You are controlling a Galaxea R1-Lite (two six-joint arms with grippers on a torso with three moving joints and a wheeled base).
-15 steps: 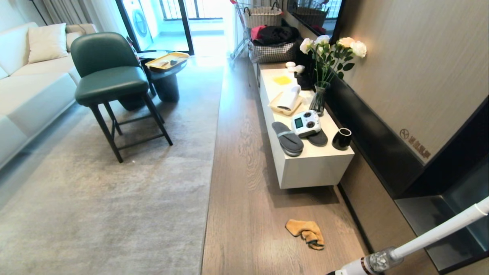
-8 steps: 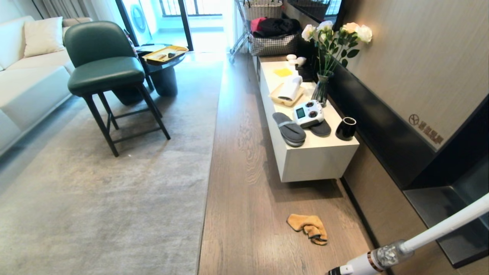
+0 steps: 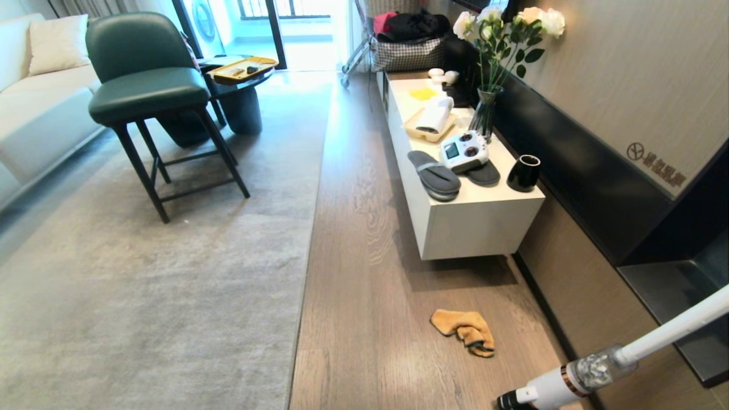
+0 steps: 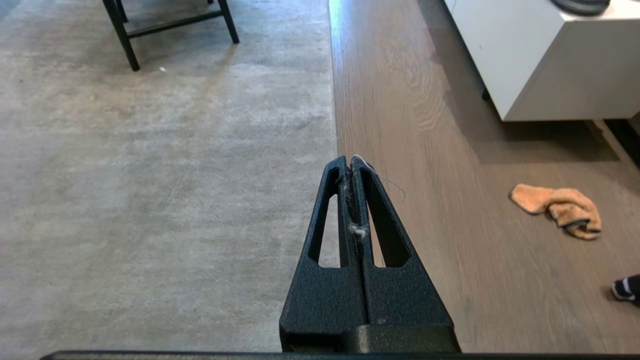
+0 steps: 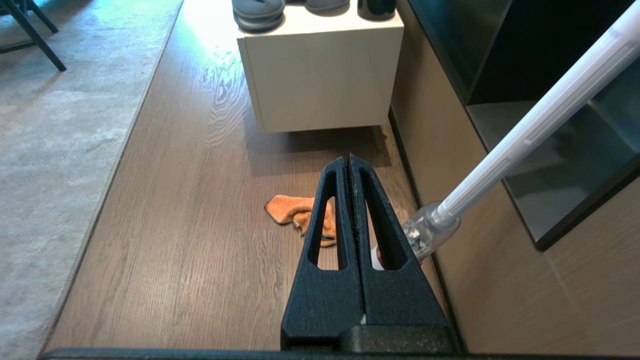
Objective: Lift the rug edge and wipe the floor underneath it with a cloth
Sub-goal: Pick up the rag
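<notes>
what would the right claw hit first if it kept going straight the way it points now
Probably the brown wood-grain plank floor, at or just past the small mustard-orange fluffy cloth, which lies crumpled right under the shut right claw's tips. Depth is unclear, so it could reach the white cabinet beyond.

Circular logo plus short row of characters (image 3: 655, 164) on beige wall panel, right of frame (characters too small to read).
</notes>
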